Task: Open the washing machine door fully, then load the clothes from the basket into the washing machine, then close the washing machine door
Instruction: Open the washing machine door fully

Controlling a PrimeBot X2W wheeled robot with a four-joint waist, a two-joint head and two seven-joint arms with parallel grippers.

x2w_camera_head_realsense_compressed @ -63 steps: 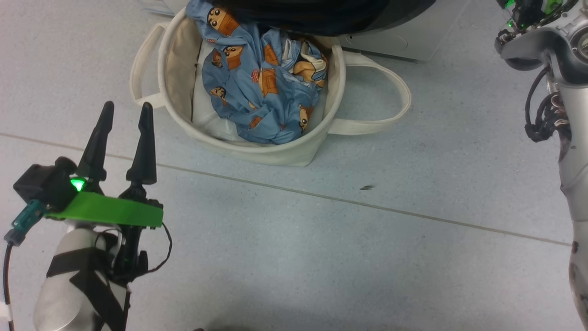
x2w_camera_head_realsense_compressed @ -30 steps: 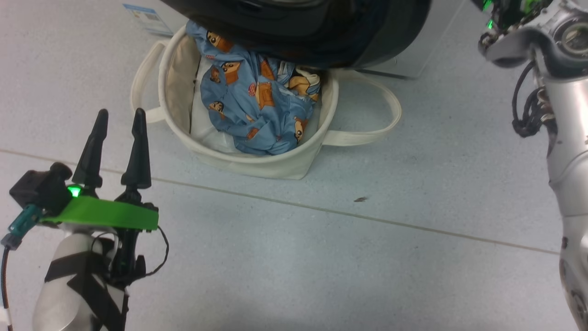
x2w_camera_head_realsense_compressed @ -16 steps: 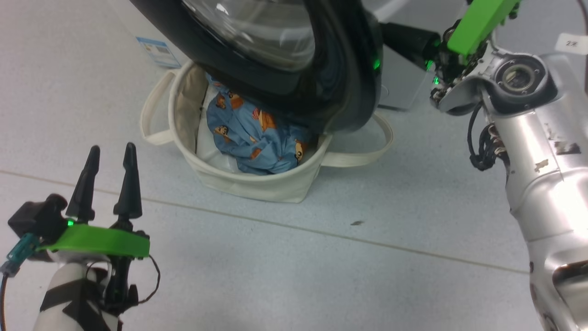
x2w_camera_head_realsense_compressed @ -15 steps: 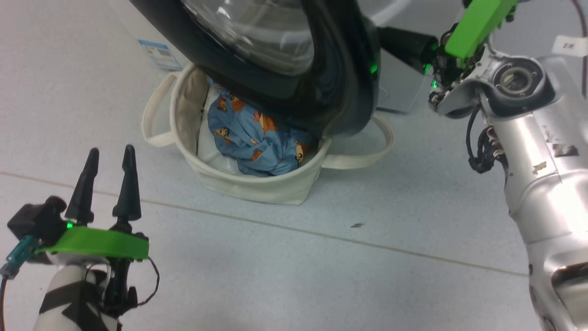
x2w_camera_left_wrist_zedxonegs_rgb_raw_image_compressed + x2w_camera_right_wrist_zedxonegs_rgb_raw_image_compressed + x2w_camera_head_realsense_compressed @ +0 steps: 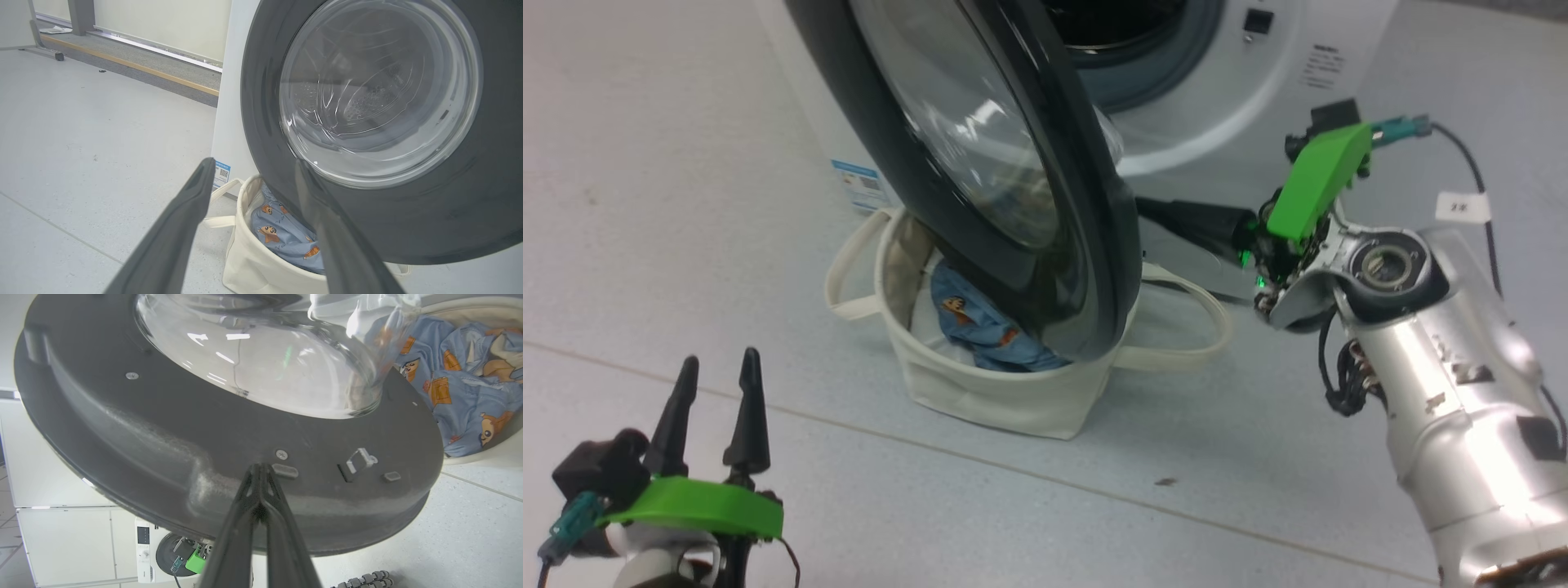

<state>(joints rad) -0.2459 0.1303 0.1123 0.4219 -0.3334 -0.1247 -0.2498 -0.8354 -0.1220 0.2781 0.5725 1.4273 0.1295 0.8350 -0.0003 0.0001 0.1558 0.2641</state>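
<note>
Door (image 5: 1013, 163) stands about half open, seen at a slant in the head view, its free edge toward me and hanging over the basket (image 5: 1005, 400). My right fingers (image 5: 1192, 220) are pressed together, holding nothing, and point left at the door's inner face. In the right wrist view the tips (image 5: 239, 539) sit at the inner rim just below the glass bowl, beside a screw and a small slot. It looks like contact, but I can't be sure. So the door lies left of the right fingers, with the hinge side far-left by the washer (image 5: 1217, 98). I judge that opening it fully means pushing that inner face further left and away. The right arm is much nearer. My left fingers (image 5: 745, 425) are spread, empty, near-left and well apart from the door, facing its outer glass in the left wrist view (image 5: 171, 245). Clothes (image 5: 980, 322) are in the basket, mostly covered by the door's lower rim. Risk: the closed tips could slide along the glossy rim.
</note>
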